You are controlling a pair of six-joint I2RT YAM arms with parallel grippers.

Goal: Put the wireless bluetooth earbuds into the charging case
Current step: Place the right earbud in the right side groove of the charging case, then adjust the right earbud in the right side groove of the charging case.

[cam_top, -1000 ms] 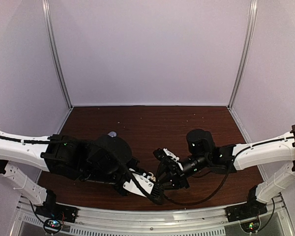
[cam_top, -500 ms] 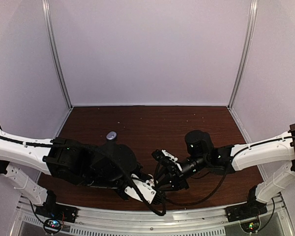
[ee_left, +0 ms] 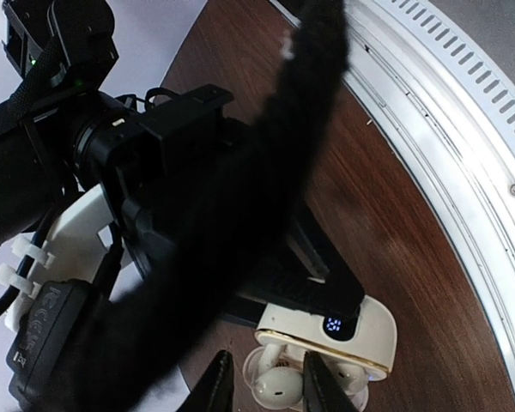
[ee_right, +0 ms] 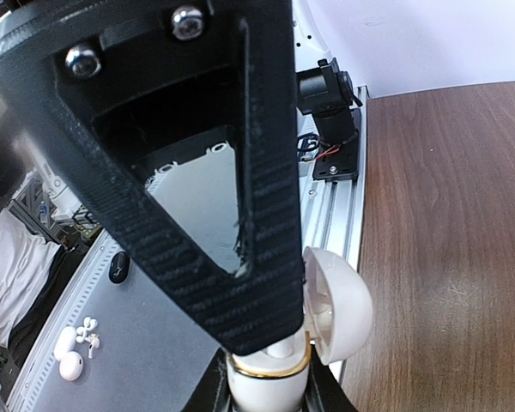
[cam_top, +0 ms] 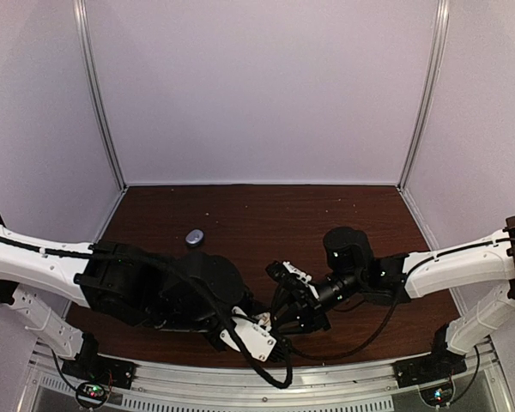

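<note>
In the left wrist view a white charging case (ee_left: pixel 369 330) with a gold rim and a lit display lies open. The right gripper's black fingers (ee_left: pixel 313 287) clamp it. One white earbud (ee_left: pixel 279 388) sits stem-down in the case, and a second white earbud (ee_left: pixel 352 378) sits beside it. My left gripper (ee_left: pixel 266 386) straddles the first earbud, narrowly open, with a gap at its left finger (ee_left: pixel 216 386). In the right wrist view my right gripper (ee_right: pixel 270 399) is shut on the case (ee_right: pixel 270 386), whose lid (ee_right: pixel 339 313) is open. The two grippers meet near the table's front edge (cam_top: pixel 279 330).
A small rounded bluish-purple thing (cam_top: pixel 193 238) lies on the brown table (cam_top: pixel 266 215) behind the left arm; I cannot tell whether it is an earbud or a case. The metal rail (ee_left: pixel 446 146) runs along the near edge. Small white items (ee_right: pixel 69 356) lie on a grey surface beyond it.
The left arm has shifted slightly toward the near edge, uncovering more of the bluish-purple thing. The right arm has barely moved and keeps hold of the case.
</note>
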